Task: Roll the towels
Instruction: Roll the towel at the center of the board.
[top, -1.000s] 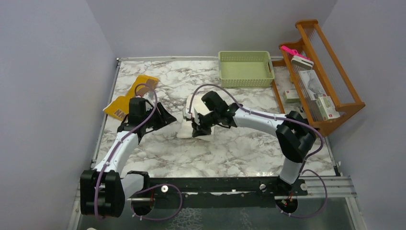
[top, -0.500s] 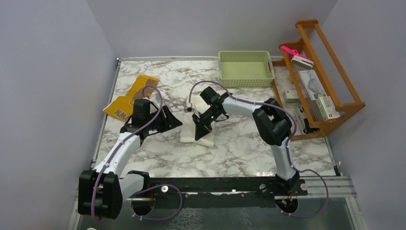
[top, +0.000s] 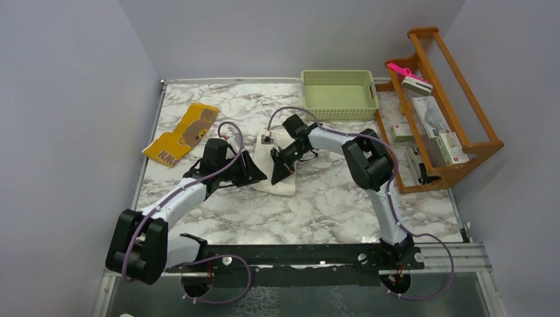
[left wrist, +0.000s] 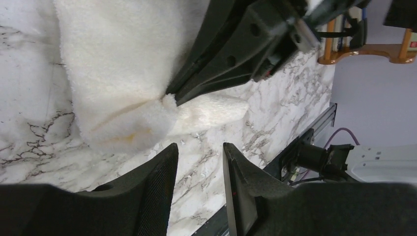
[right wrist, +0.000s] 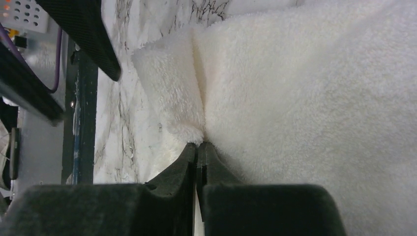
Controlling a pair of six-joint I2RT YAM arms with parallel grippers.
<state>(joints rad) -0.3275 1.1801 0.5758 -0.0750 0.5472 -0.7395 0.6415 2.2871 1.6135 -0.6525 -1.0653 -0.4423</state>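
The cream-white towel (top: 280, 179) lies on the marble table (top: 330, 205) at the middle, partly folded. It also shows in the left wrist view (left wrist: 118, 73) and the right wrist view (right wrist: 314, 88). My right gripper (top: 282, 169) is shut, pinching a fold of the cream towel at its tips (right wrist: 197, 146). My left gripper (top: 259, 177) is open and empty, just left of the towel's near edge, its fingers (left wrist: 157, 196) apart over bare marble. The mustard-yellow towel (top: 181, 134) with the brown bear print lies flat at the far left.
A pale green basket (top: 339, 94) stands at the back of the table. A wooden rack (top: 442, 105) with boxes and a pink item stands along the right side. The black rail (top: 297, 254) runs along the near edge.
My left gripper has moved right, up to the cream towel. My right gripper has turned and come down over the towel.
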